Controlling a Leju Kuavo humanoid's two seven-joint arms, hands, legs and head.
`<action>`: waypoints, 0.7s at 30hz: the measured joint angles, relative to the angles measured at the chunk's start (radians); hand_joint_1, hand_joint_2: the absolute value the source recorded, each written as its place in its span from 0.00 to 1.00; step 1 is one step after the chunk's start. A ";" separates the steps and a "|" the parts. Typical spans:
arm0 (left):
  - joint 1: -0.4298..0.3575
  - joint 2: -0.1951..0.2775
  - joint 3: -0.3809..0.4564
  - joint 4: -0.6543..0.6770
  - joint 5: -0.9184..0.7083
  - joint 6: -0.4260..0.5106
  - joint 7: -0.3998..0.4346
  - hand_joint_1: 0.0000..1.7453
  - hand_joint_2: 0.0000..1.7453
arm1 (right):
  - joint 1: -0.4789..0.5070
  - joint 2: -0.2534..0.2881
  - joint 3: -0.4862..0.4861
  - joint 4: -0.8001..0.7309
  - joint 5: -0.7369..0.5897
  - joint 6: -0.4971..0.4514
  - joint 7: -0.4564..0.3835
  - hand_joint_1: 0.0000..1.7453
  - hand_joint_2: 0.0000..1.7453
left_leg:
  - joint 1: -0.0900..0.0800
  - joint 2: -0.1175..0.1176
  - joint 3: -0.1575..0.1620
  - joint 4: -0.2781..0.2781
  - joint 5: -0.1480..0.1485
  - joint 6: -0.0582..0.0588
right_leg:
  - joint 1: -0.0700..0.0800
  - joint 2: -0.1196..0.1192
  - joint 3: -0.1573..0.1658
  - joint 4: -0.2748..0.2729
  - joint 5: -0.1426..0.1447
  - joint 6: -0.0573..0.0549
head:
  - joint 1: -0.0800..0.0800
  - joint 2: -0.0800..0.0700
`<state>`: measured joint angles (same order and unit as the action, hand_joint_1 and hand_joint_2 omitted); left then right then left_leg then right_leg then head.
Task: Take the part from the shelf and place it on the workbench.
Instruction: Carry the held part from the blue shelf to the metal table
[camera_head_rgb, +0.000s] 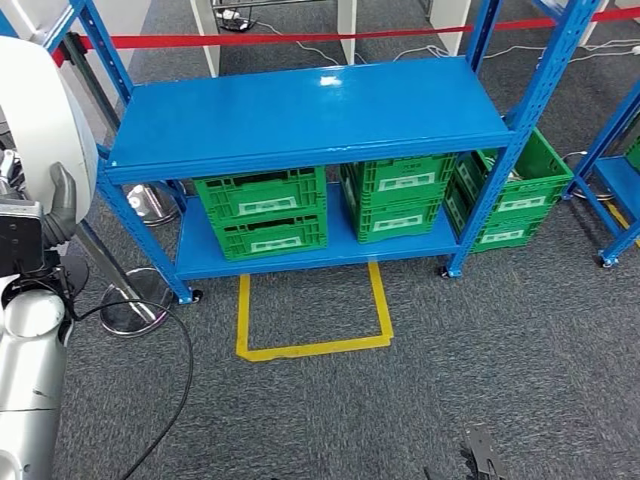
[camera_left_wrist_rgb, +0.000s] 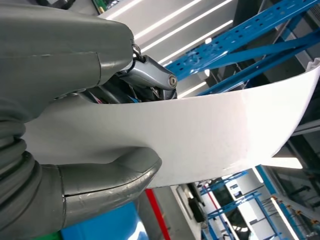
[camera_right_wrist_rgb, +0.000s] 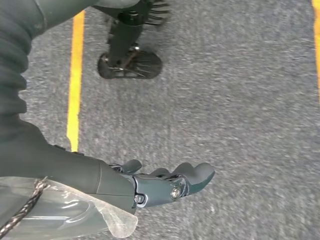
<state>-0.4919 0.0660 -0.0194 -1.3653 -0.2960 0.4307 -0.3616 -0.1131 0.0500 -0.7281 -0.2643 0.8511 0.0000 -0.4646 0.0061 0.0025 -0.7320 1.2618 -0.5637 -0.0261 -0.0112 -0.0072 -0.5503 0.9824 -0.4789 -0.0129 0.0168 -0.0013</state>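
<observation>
The part is a large white curved panel (camera_head_rgb: 34, 110), raised at the far left in front of the blue shelf (camera_head_rgb: 309, 115). My left hand (camera_head_rgb: 59, 210) grips it by its lower edge. In the left wrist view the panel (camera_left_wrist_rgb: 211, 130) is pinched between my grey thumb (camera_left_wrist_rgb: 113, 177) and the darker fingers (camera_left_wrist_rgb: 147, 75) on its other face. My right hand (camera_right_wrist_rgb: 166, 182) hangs low over the grey carpet with its fingers stretched out and nothing in it.
The shelf's top board is bare. Green crates (camera_head_rgb: 268, 210) are stacked on its lower board, and more stand at the right end (camera_head_rgb: 513, 195). A yellow floor outline (camera_head_rgb: 313, 345) lies before the shelf. A black cable (camera_head_rgb: 177, 380) and round stand bases (camera_head_rgb: 132, 305) lie at the left.
</observation>
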 joint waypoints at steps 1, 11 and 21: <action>0.001 0.000 0.000 0.000 0.000 0.000 0.000 1.00 1.00 | 0.000 0.000 0.000 0.000 0.000 0.000 0.000 0.00 1.00 | 0.000 0.000 0.007 0.033 -0.002 0.000 | 0.001 0.000 -0.018 0.003 0.011 0.000 | 0.000 0.000; -0.009 -0.001 0.001 -0.005 0.000 0.001 -0.001 1.00 1.00 | 0.002 0.002 -0.002 0.000 0.000 0.000 0.000 0.00 1.00 | -0.010 0.004 0.232 -0.297 0.076 0.056 | 0.003 0.003 -0.102 0.029 0.056 0.039 | 0.000 0.000; -0.003 -0.002 0.001 -0.006 0.000 0.000 -0.001 1.00 1.00 | -0.001 0.002 -0.003 0.001 0.000 0.000 0.000 0.00 1.00 | -0.010 0.006 0.101 -0.275 0.171 0.047 | -0.002 0.007 0.021 0.067 -0.038 0.052 | 0.005 0.000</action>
<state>-0.4953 0.0635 -0.0184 -1.3715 -0.2961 0.4309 -0.3624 -0.1144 0.0523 -0.7311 -0.2632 0.8512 0.0003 -0.4650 -0.0042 0.0088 -0.6306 0.9873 -0.3930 0.0209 -0.0131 -0.0005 -0.5294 1.0498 -0.5165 0.0386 0.0213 -0.0014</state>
